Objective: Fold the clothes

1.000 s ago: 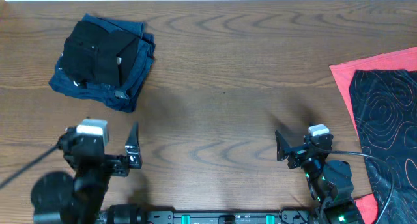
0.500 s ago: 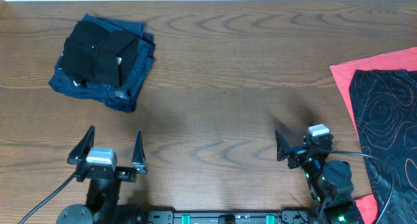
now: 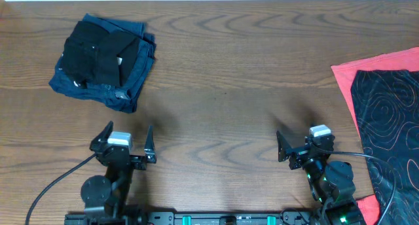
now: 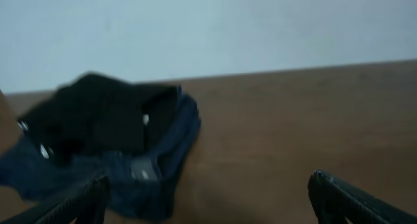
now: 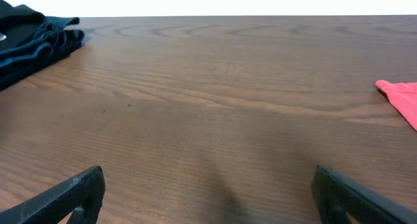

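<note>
A folded black T-shirt (image 3: 97, 51) with a small white tag lies on a folded navy garment (image 3: 108, 91) at the table's far left. The left wrist view shows the black shirt (image 4: 98, 113) on the navy garment (image 4: 159, 175), blurred. A red garment (image 3: 347, 74) lies at the right edge with a black swirl-patterned garment (image 3: 386, 120) on it. My left gripper (image 3: 129, 130) is open and empty near the front edge, below the pile; it also shows in the left wrist view (image 4: 208, 201). My right gripper (image 3: 302, 145) is open and empty at front right, also in its wrist view (image 5: 208, 195).
The brown wooden table (image 3: 229, 81) runs to a pale wall at the far edge. The red garment's corner (image 5: 401, 94) and the pile's edge (image 5: 39, 38) show in the right wrist view. Cables run from both arm bases at the front.
My left arm has swung to the right and turned its open gripper toward the far edge. The right arm and the garments have not moved.
</note>
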`<state>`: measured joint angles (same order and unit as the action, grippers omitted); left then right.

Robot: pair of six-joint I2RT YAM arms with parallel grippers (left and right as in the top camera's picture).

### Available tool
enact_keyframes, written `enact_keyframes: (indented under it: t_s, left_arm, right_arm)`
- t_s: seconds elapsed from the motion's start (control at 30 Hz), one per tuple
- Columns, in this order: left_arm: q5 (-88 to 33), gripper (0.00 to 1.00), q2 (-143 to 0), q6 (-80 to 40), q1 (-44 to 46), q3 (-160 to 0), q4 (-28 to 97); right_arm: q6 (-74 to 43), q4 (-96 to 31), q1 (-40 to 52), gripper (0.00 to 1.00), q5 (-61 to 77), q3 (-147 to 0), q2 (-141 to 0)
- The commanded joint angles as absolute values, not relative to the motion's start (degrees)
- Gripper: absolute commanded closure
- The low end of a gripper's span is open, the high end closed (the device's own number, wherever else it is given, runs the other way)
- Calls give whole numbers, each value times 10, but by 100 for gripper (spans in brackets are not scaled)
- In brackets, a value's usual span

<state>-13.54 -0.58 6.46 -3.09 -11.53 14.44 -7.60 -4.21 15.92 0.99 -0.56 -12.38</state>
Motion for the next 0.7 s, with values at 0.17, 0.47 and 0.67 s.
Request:
enact_keyframes:
  t_s: [0.17, 0.47, 0.67]
  left_arm:
    - [-138, 2, -1, 70, -27, -37, 118]
    - [-136, 2, -1, 71, -27, -30, 95]
    - [-136, 2, -2, 71, -27, -30, 95]
  right_arm:
    - [-83, -42, 157, 1, 4, -3, -125]
    - [-83, -42, 157, 1, 4, -3, -125]
    - [-83, -42, 157, 1, 4, -3, -125]
